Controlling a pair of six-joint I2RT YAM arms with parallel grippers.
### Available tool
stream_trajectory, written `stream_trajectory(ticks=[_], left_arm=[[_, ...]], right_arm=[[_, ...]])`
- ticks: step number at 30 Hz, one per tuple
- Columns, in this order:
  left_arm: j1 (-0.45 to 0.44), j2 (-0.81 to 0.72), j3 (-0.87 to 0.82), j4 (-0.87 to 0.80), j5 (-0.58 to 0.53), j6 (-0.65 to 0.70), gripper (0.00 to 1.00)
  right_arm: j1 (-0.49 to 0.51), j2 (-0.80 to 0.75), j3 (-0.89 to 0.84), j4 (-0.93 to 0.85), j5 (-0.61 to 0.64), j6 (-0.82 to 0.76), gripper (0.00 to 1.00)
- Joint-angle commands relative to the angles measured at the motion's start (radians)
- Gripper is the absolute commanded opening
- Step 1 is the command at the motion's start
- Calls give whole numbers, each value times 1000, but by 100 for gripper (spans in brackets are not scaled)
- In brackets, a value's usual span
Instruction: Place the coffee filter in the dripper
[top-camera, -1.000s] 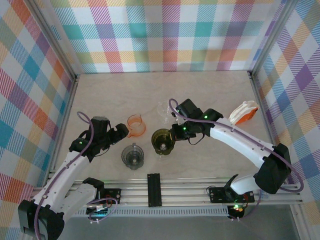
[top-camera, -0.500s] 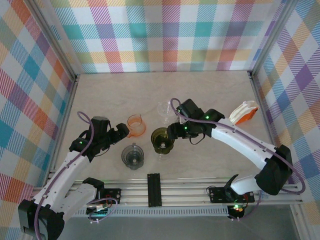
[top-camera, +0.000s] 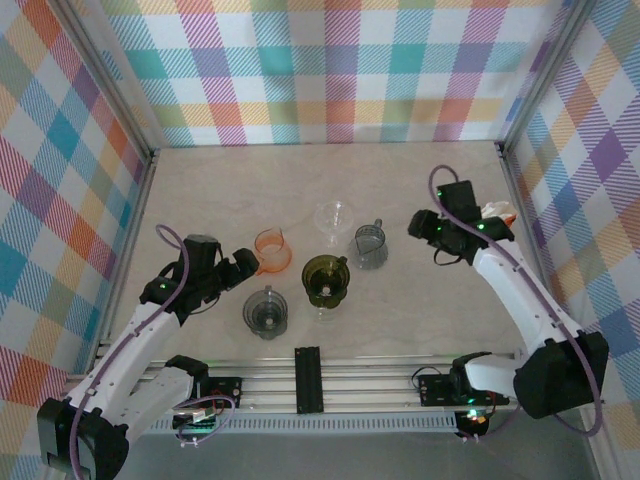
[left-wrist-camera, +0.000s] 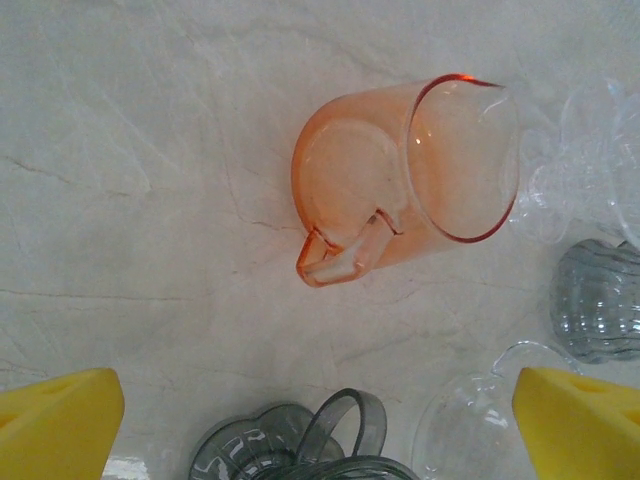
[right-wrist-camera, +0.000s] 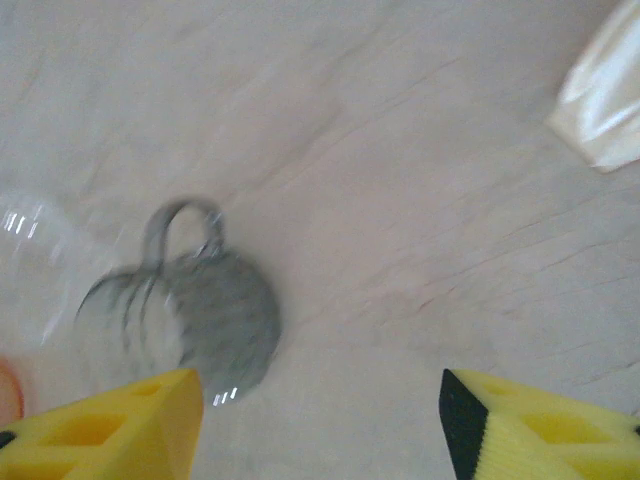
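The white coffee filters (top-camera: 487, 216) sit in an orange holder at the right wall, and a white filter edge (right-wrist-camera: 600, 100) shows in the right wrist view. My right gripper (top-camera: 437, 245) (right-wrist-camera: 320, 430) is open over bare table, between the filters and a grey dripper (top-camera: 368, 245) (right-wrist-camera: 190, 320). An olive-green dripper (top-camera: 325, 280) stands at the centre. My left gripper (top-camera: 245, 268) (left-wrist-camera: 318, 430) is open and empty, just short of an orange dripper (top-camera: 272, 250) (left-wrist-camera: 400, 185).
A clear dripper (top-camera: 334, 215) stands behind the olive one. A second grey dripper (top-camera: 266, 312) (left-wrist-camera: 300, 450) sits near the front, close to my left fingers. Plaid walls close in the table on three sides; a silver rail (top-camera: 308, 378) runs along the near edge.
My right gripper opened beside the olive-green dripper, then swung away to the right, toward the filters, uncovering the grey dripper. The left arm has stayed put.
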Motion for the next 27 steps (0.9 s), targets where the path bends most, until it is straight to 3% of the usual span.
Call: stream_trajectory(ticks=[1, 12, 18, 27], left_arm=[[-6, -11, -14, 17, 17, 6, 100], [-6, 8, -52, 56, 41, 11, 100], [-6, 13, -65, 82, 50, 16, 100], [-4, 37, -68, 97, 51, 22, 100]], right_arm=[[-110, 57, 8, 81, -10, 28, 61], [-399, 262, 99, 122, 24, -9, 53], [-457, 329, 161, 134, 41, -38, 74], [-487, 487, 305, 82, 49, -19, 97]])
